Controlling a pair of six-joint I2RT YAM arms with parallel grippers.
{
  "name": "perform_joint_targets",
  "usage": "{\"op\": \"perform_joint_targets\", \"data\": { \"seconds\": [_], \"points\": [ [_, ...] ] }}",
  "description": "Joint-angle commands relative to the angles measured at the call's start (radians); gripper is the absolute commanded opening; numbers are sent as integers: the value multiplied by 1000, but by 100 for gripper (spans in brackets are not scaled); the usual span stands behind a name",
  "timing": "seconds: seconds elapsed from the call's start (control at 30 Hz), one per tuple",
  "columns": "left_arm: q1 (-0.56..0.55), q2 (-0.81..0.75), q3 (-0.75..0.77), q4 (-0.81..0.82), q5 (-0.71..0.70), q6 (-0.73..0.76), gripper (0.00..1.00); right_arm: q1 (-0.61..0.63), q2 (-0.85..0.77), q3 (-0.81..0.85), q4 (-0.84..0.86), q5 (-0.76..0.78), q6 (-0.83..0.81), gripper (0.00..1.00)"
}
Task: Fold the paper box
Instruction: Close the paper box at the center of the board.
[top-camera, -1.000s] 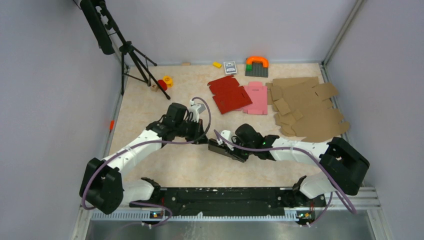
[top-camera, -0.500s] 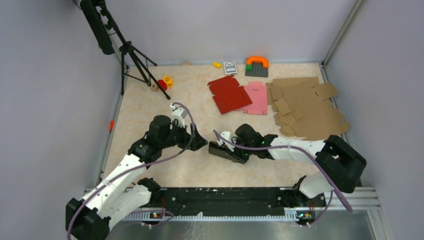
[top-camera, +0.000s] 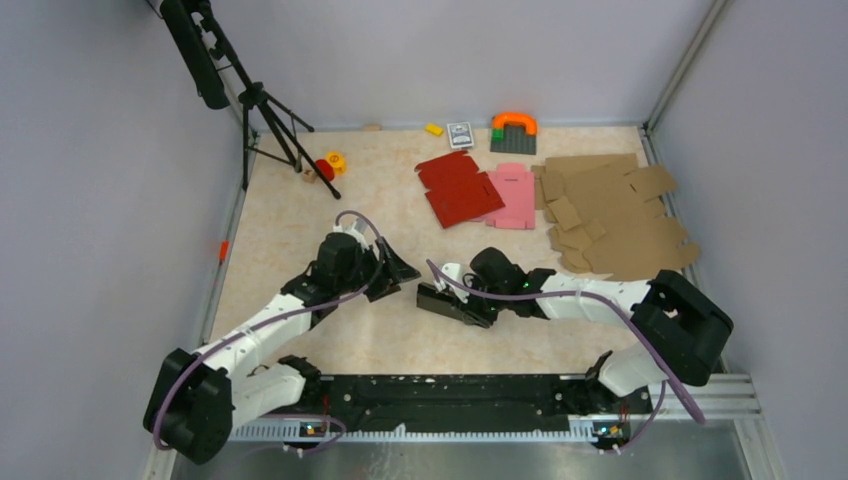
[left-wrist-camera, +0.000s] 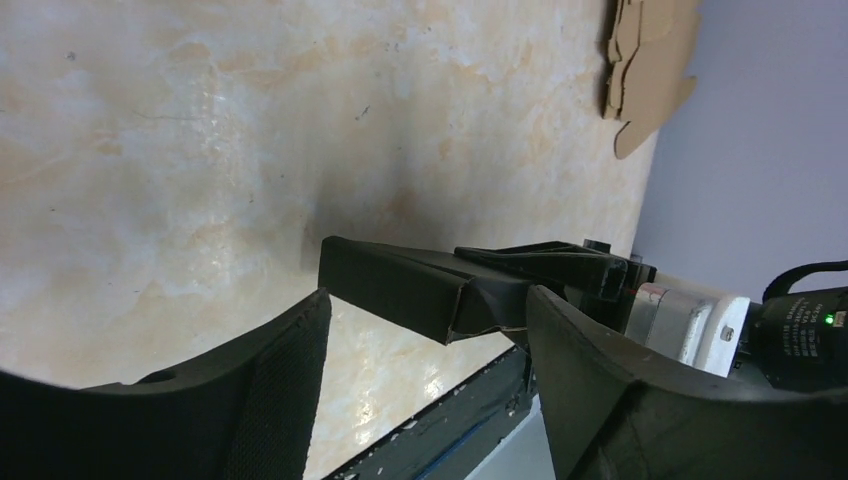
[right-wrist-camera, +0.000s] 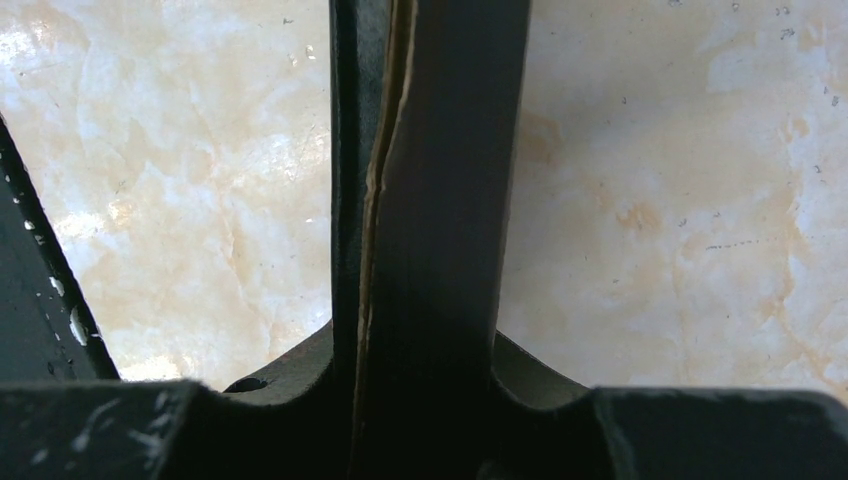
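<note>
From above, the black box (top-camera: 436, 297) sits near the middle of the table (top-camera: 300, 200). Its long axis runs from 10 to 4 o'clock, with the free end toward 10. The right gripper (top-camera: 470, 308) is clamped on the 4 o'clock end (its fingers hide that part). The left gripper (top-camera: 397, 274) stands open just beside the free end, apart from it. A red sheet (top-camera: 458, 188), a pink sheet (top-camera: 514, 196) and brown cardboard (top-camera: 612, 215) lie well apart toward 1 o'clock.

In the left wrist view, the box is partly folded, its end pointing to 9 o'clock beyond the spread fingers. Whether it rests on the table I cannot tell.

In the right wrist view, the box is seen edge-on. It runs toward 12 o'clock and is cut off at the top (its shape is hard to make out).
</note>
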Motion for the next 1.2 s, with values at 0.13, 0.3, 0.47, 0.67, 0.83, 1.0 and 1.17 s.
{"op": "perform_joint_targets", "data": {
  "seconds": [0.13,0.3,0.47,0.67,0.83,1.0,1.17],
  "points": [
    [2,-37,-83,244,41,-141,59,-9,-17,27,36,-22,11,0],
    [1,19,-129,348,107,-167,36,-9,-4,33,38,-25,16,0],
    [0,18,-161,343,104,-138,31,-9,9,35,50,-13,34,0],
    [-5,20,-174,294,72,-70,25,-8,36,47,47,2,51,0],
    [-3,-44,-153,254,34,-53,58,-8,40,52,43,-4,49,0],
    [-4,-66,-101,254,90,-62,68,-7,40,57,35,-10,46,0],
    [-6,-58,-124,305,103,-92,65,-8,39,57,37,-18,46,0]
  ]
}}
